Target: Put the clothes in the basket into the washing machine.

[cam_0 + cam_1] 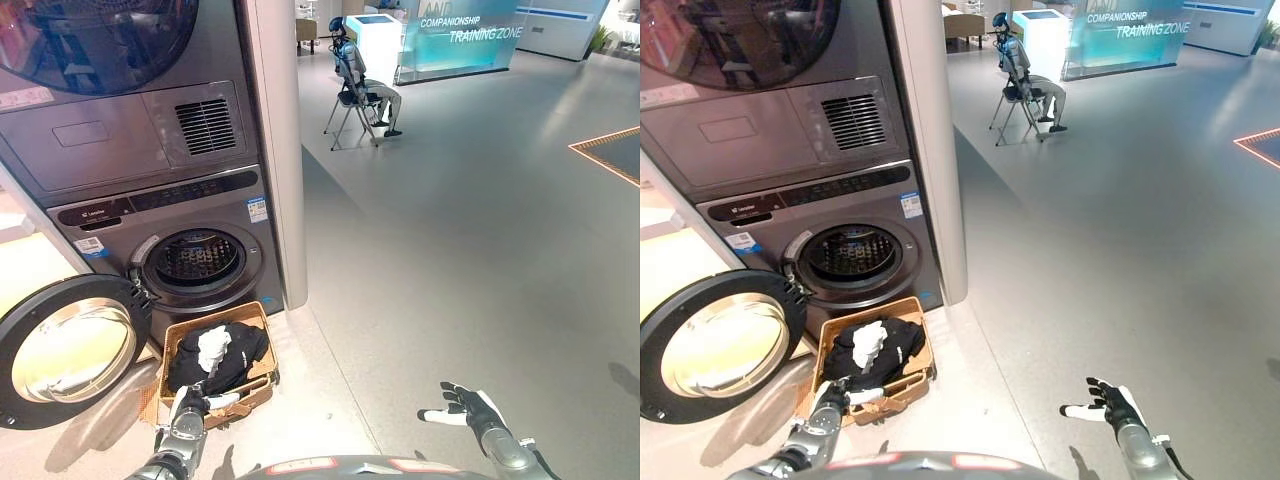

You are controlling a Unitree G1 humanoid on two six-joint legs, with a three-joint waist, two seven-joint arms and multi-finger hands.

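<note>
Left eye view. Step in hand, as I judge it: the first pick, nothing loaded yet. Washer (pixel 190 255) stands with its door (pixel 70 345) swung wide to the left, and the drum (pixel 197 258) looks empty as far as can be seen. Basket (pixel 255 318) sits on the floor just before the washer, below the drum mouth. In it: dark clothes (pixel 235 355) heaped across, a white piece (pixel 212 345) lying on top. Left hand (pixel 190 402) is at the basket's near rim, fingers bent over the edge; whether they pinch cloth or rim I cannot tell. Right hand (pixel 465 406) is well apart over bare floor, fingers spread, holding nothing.

Right eye view. Same layout. Left hand (pixel 830 398) is low at the near rim of the basket (pixel 923 345), with something white just beside it. Right hand (pixel 1105 402) is splayed and empty. Next move likely calls for a firm grasp on the clothes (pixel 895 345), then a lift up and forward into the drum (pixel 852 255), clear of the door (pixel 720 345).
</note>
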